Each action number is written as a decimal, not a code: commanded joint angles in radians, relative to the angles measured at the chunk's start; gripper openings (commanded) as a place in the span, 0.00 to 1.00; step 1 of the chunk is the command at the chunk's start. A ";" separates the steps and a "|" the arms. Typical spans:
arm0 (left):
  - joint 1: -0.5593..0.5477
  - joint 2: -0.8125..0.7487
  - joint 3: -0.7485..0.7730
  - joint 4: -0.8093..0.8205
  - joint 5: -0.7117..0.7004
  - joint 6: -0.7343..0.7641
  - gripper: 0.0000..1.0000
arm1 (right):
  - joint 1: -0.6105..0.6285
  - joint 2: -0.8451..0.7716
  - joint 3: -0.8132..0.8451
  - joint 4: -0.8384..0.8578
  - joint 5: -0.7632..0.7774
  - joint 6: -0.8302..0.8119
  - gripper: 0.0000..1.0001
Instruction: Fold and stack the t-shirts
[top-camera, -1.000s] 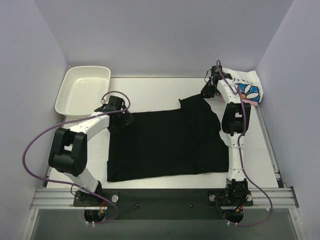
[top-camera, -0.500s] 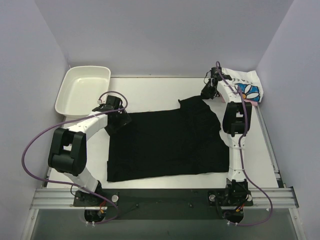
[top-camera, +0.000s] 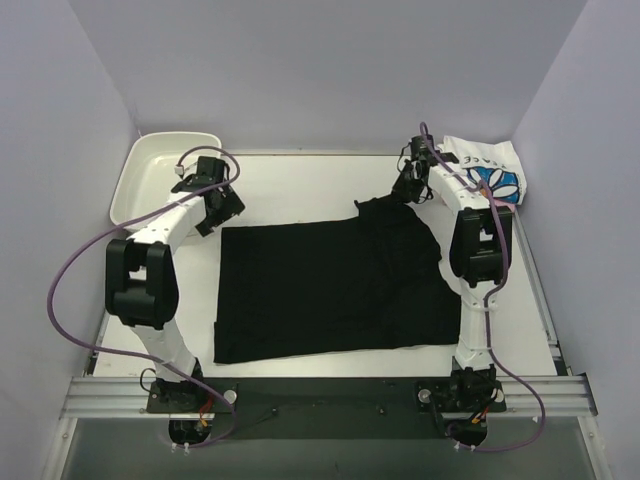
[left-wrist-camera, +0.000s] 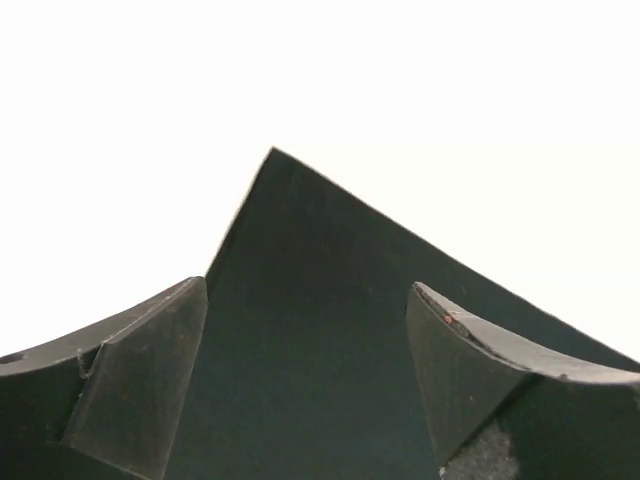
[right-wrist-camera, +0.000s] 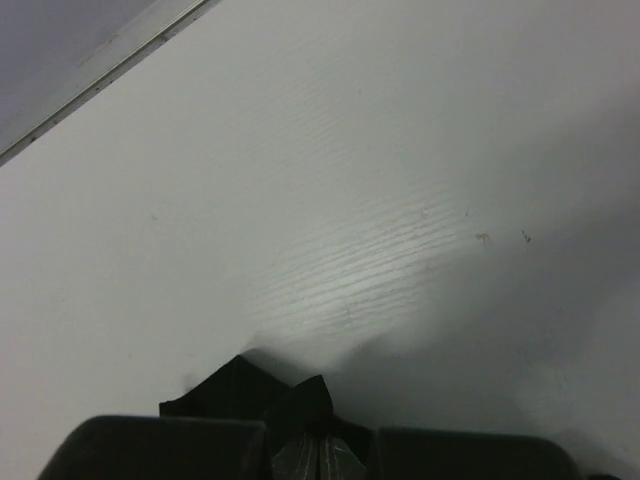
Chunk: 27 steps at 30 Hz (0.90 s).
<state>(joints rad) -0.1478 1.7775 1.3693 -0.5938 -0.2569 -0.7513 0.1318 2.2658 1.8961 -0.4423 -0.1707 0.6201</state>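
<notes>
The black t-shirt lies spread flat in the middle of the table. My left gripper hovers open just beyond its far-left corner. In the left wrist view that corner points up between my left gripper's wide-apart fingers, which do not pinch it. My right gripper is shut on the shirt's rumpled far-right part. In the right wrist view a small peak of black cloth sticks out of my right gripper. The white t-shirt with blue daisy print lies bunched in the far-right corner.
A white plastic tray stands at the far left, right behind my left arm. Lilac walls close in the table on three sides. A metal rail runs along the near edge by the arm bases.
My left gripper has moved from over the shirt's left edge toward the far left, near the tray. My right gripper has shut on the black cloth and shifted slightly to the left.
</notes>
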 joint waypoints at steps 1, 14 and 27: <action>0.004 0.071 0.062 -0.054 -0.057 0.038 0.88 | 0.006 -0.117 -0.064 0.046 -0.003 -0.014 0.00; -0.013 0.227 0.099 -0.078 -0.133 0.041 0.79 | 0.006 -0.186 -0.127 0.082 -0.030 -0.022 0.00; -0.033 0.307 0.214 -0.098 -0.151 0.013 0.75 | 0.011 -0.221 -0.190 0.116 -0.047 -0.025 0.00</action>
<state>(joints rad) -0.1722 2.0624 1.5307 -0.6735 -0.3882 -0.7235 0.1432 2.1185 1.7096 -0.3439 -0.2012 0.6018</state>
